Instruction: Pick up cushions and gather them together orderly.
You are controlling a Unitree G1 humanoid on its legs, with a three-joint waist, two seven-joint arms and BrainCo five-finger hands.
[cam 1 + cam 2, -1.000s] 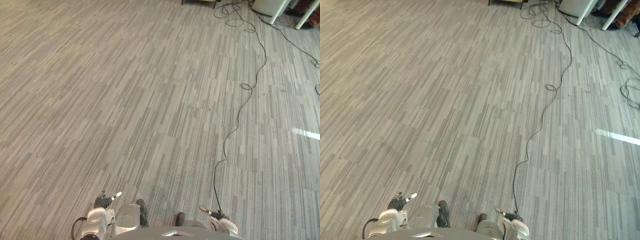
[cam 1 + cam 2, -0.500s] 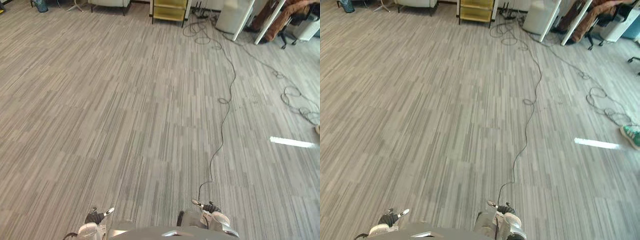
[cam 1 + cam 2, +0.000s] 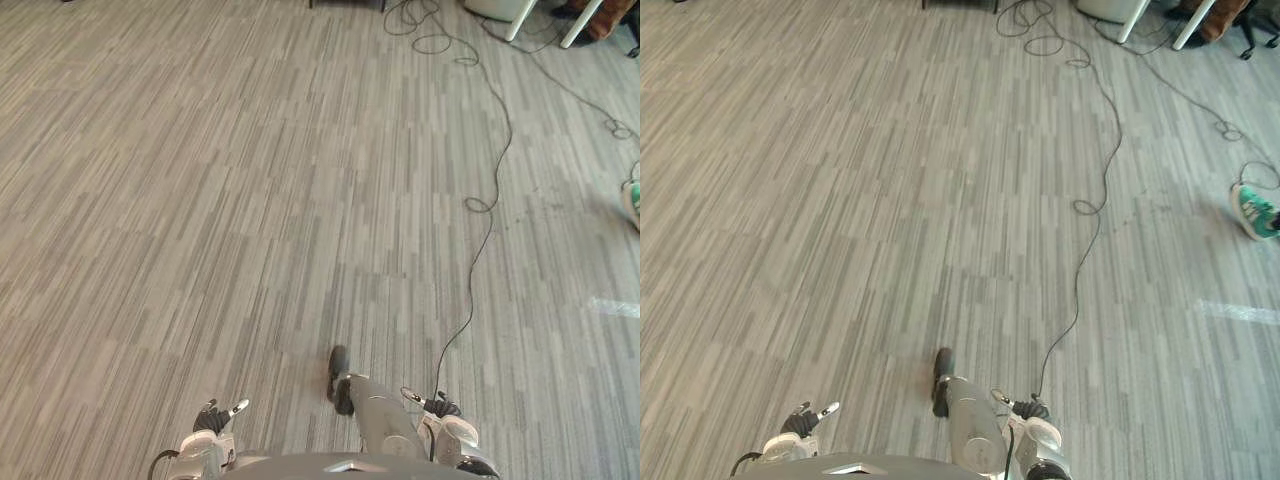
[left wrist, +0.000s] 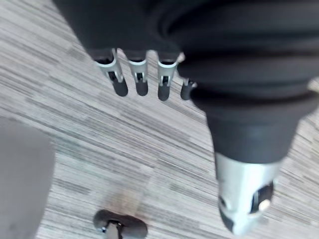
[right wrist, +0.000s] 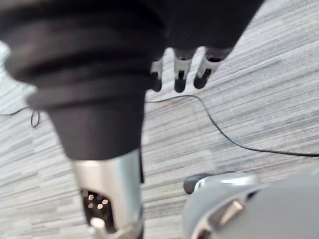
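My left hand hangs low at the bottom left of the eye views, over grey striped carpet. Its fingers point straight down in the left wrist view, with the thumb apart, and they hold nothing. My right hand hangs at the bottom right, beside a thin dark cable. Its fingers are straight and its thumb is apart, with carpet below them.
A person's green and white shoe lies at the right edge of the carpet. White furniture legs stand at the far right corner, with loops of cable on the floor beside them.
The camera has swung, so the whole scene has shifted: the far furniture has left the top edge and the shoe now sits higher on the right. Both hands stay low and empty.
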